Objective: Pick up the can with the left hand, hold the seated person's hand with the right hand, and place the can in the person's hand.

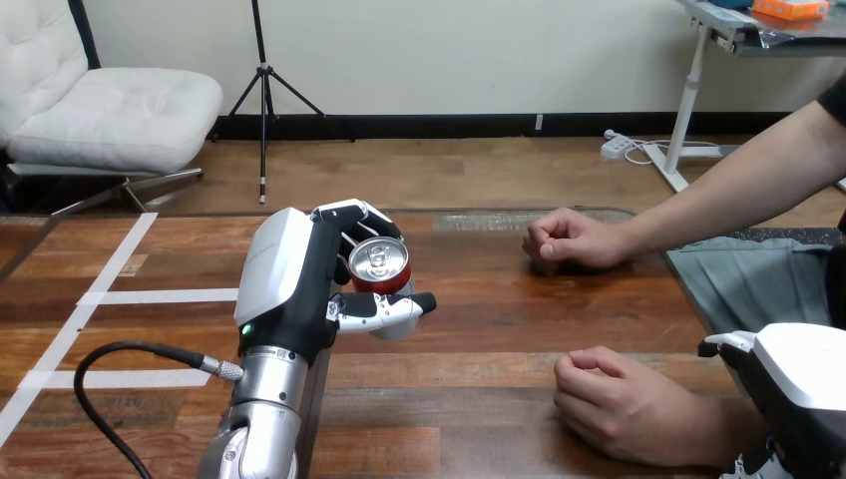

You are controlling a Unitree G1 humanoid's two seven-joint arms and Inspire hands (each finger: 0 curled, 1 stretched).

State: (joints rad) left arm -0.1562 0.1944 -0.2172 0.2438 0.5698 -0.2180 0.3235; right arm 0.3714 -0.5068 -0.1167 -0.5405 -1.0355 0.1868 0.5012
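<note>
Wooden table [479, 329]; closed red can [379, 265] in grip of left robot hand [297, 289]

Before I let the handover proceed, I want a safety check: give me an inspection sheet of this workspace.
surface: wooden table, white tape lines at its left.
job's things: can upright in the left hand; the person's farther hand and nearer hand rest curled on the table.
clutter: nothing seen.
hands: left hand curled round the can; right hand beside the nearer hand, contact unclear.
cables: nothing seen between can and person.
surroundings: person seated at the table's right.
</note>
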